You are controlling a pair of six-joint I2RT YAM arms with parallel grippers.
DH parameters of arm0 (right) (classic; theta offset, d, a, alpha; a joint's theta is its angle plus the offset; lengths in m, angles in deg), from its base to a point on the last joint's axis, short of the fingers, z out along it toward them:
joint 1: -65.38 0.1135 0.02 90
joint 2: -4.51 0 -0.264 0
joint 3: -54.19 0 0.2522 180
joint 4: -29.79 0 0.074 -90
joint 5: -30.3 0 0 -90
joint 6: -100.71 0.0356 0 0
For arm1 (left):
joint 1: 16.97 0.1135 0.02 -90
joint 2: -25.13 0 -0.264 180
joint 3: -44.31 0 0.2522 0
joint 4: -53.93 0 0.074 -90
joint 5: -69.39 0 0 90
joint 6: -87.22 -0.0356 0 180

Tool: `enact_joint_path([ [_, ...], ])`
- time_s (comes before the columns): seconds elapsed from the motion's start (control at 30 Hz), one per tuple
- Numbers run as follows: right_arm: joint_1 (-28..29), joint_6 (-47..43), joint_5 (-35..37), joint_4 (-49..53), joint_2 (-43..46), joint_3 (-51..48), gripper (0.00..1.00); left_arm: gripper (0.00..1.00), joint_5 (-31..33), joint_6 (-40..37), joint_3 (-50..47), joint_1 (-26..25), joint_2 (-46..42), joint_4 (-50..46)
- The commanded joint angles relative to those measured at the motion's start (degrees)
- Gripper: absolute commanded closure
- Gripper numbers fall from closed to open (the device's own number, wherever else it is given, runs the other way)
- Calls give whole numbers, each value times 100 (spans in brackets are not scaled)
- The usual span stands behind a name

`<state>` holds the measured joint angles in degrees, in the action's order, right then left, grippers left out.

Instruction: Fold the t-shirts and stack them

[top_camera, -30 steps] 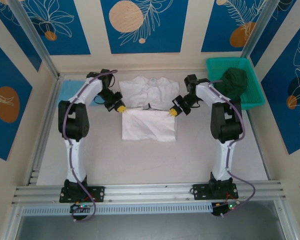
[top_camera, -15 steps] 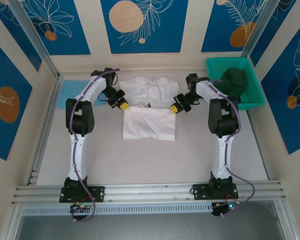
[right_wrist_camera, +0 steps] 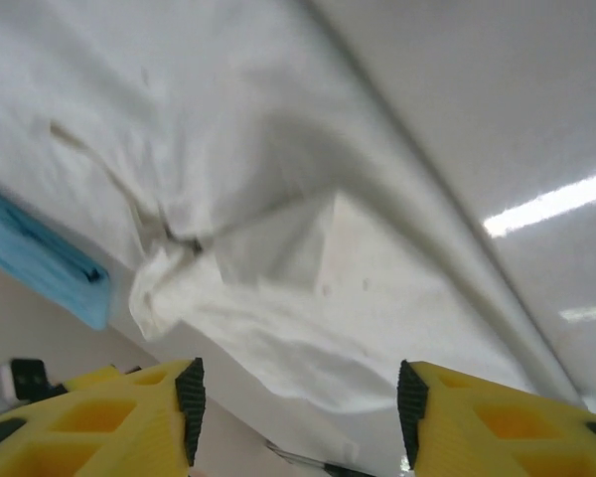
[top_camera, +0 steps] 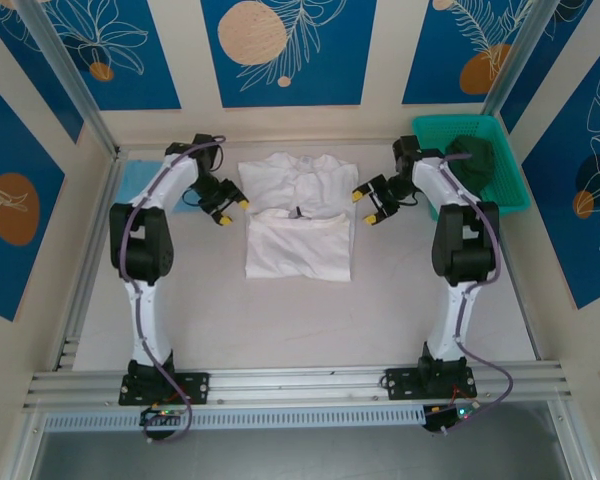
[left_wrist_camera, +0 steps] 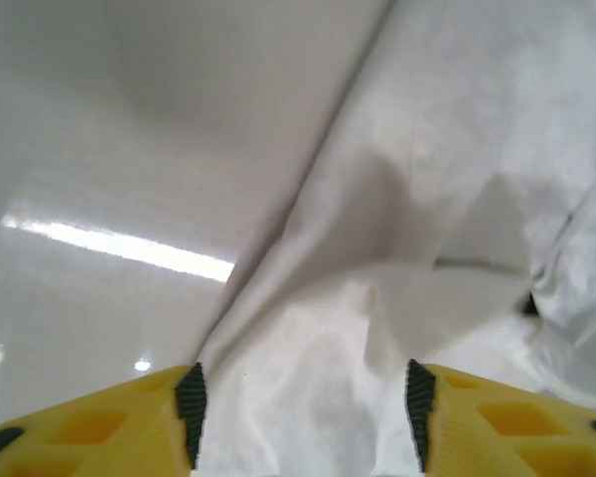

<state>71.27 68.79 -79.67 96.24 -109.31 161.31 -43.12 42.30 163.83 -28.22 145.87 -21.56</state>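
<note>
The white t-shirt (top_camera: 298, 245) lies in the middle of the table, its near half a neat rectangle and its far half (top_camera: 298, 175) rumpled, with a small black mark at the fold. My left gripper (top_camera: 232, 210) hovers open just off the shirt's left edge. My right gripper (top_camera: 365, 205) hovers open off its right edge. In the left wrist view the white cloth (left_wrist_camera: 377, 298) spreads beyond my open yellow fingers (left_wrist_camera: 99, 432), untouched. The right wrist view shows the same cloth (right_wrist_camera: 308, 268) past open fingers (right_wrist_camera: 109, 417). The light-blue t-shirt (top_camera: 138, 185) lies flat at the far left, partly behind the left arm.
A teal basket (top_camera: 500, 190) holding a dark green cloth (top_camera: 465, 160) stands at the back right, close to the right arm. The blue shirt's edge (right_wrist_camera: 40, 260) shows in the right wrist view. Bare table (top_camera: 300, 320) stretches in front of the white shirt.
Both grippers were shut on the white shirt's folded edge; they have let go, opened and drawn outward to either side. The folded edge now rests on the table.
</note>
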Motion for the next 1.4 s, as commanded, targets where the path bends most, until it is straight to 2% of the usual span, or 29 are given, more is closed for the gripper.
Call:
enact_joint_path([
  [0.0,452,-629,-435,-156,703,-896,51,60,-253,-471,-749,-392,-663,119],
  [0.1,864,-954,-442,-174,916,-1508,54,60,-375,-706,-1475,-714,-975,55],
  [0.17,1100,-1044,-251,-214,945,-1807,53,55,-455,-712,-1975,-830,-1124,207],
  [0.3,1249,-673,-521,-743,869,-2437,53,44,-612,-514,-2698,-892,-1205,627],
  [0.37,1335,-679,-286,-704,715,-2422,55,44,-762,-388,-2904,-965,-1133,909],
  [0.47,1326,-773,212,-351,416,-2311,58,44,-346,-498,-2942,-1141,-927,916],
  [0.67,1114,-690,574,-346,236,-2637,62,48,1002,-472,-3157,-1249,-606,622],
  [0.93,999,-789,1052,-134,229,-2769,62,77,2052,-580,-3093,-1257,-314,308],
  [1.0,968,-792,1046,-146,253,-2852,62,81,2228,-689,-3078,-1257,-284,199],
  [1.1,958,-812,1026,-184,311,-2966,62,81,2329,-817,-3197,-1257,-351,83],
  [1.27,976,-811,840,-169,522,-3231,62,80,2022,-1021,-3705,-1263,-760,74],
  [1.37,1049,-738,677,-173,830,-3499,62,76,1820,-1069,-4044,-1265,-1171,-25],
])
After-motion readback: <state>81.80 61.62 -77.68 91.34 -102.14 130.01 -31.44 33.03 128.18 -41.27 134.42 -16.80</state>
